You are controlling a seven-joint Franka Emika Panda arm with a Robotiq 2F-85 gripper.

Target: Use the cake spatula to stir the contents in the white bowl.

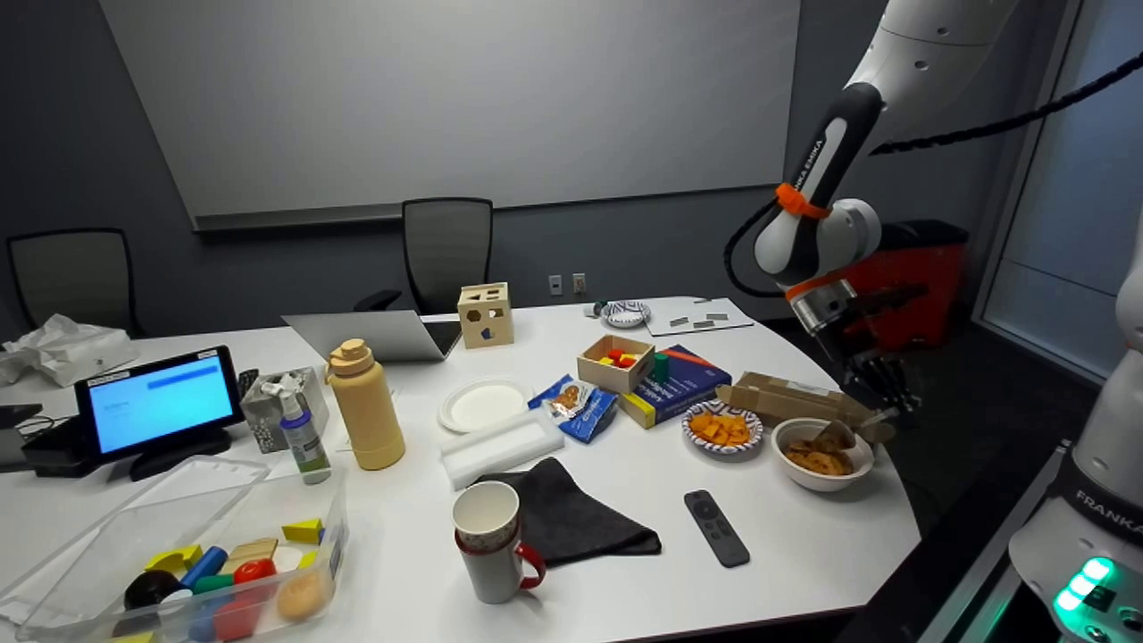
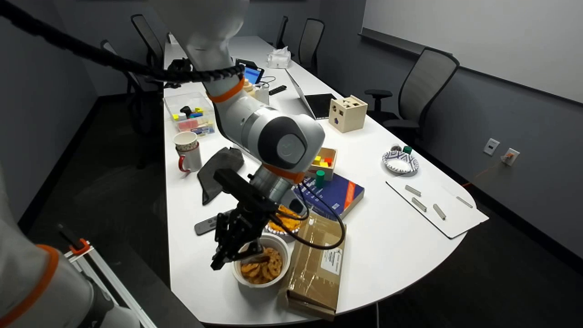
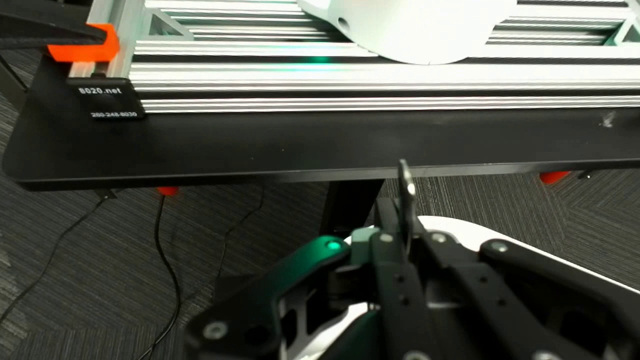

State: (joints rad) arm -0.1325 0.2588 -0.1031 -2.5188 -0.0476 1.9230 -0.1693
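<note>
The white bowl (image 1: 821,483) stands near the table's edge with brownish-orange ring-shaped food (image 1: 818,461) in it. It also shows in the other exterior picture, partly behind the gripper (image 2: 286,269). My gripper (image 1: 886,389) is tilted beside and above the bowl's rim. In the wrist view its fingers (image 3: 401,225) are closed on the thin metal handle of the cake spatula (image 3: 407,197). The spatula's blade (image 1: 836,435) reaches down into the bowl among the food, and it shows there in an exterior view (image 2: 256,259). The bowl's inside is hidden in the wrist view.
A cardboard box (image 2: 316,269) lies right beside the bowl. A smaller patterned bowl of orange food (image 1: 721,429) stands close by. A remote (image 1: 717,529), a dark cloth (image 1: 580,522), a blue book (image 1: 683,384) and stacked cups (image 1: 493,545) lie further along the table.
</note>
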